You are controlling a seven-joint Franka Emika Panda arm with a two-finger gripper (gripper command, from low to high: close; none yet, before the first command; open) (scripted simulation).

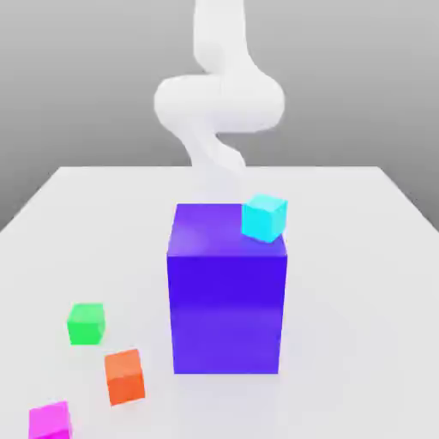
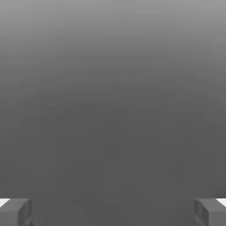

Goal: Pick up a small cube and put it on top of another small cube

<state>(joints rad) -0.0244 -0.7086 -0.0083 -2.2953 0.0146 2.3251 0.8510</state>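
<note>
A pale, matte tabletop (image 1: 360,257) with a smooth, unmarked finish spreads under a plain grey backdrop. Near its middle stands a tall blue-purple block (image 1: 227,300), a box shape with flat, faintly glossy faces and crisp edges, its front face brighter than its top. At the edge of the block's top, toward the exterior view's right, rests a small cyan cube (image 1: 263,217), turned slightly so one corner overhangs the edge. Three more small cubes of like size lie on the table at the near side, toward the exterior view's left, in a loose triangle and apart from one another: the bright green cube (image 1: 86,323) is farthest of the three and sits left of the block's base; an orange cube (image 1: 125,375) lies nearer and a little to the right of it; the magenta-pink cube (image 1: 50,421) is nearest of all, at the picture's lower edge, partly cut off. All are plain, solid-coloured and sharp-cornered. Behind the block rises the white arm (image 1: 219,99), rounded and smooth, curling above the far side of the table. In the hand view the gripper (image 2: 113,212) shows two grey, blocky fingertips (image 2: 16,212) spread wide apart, with nothing between them and only grey background beyond.
</note>
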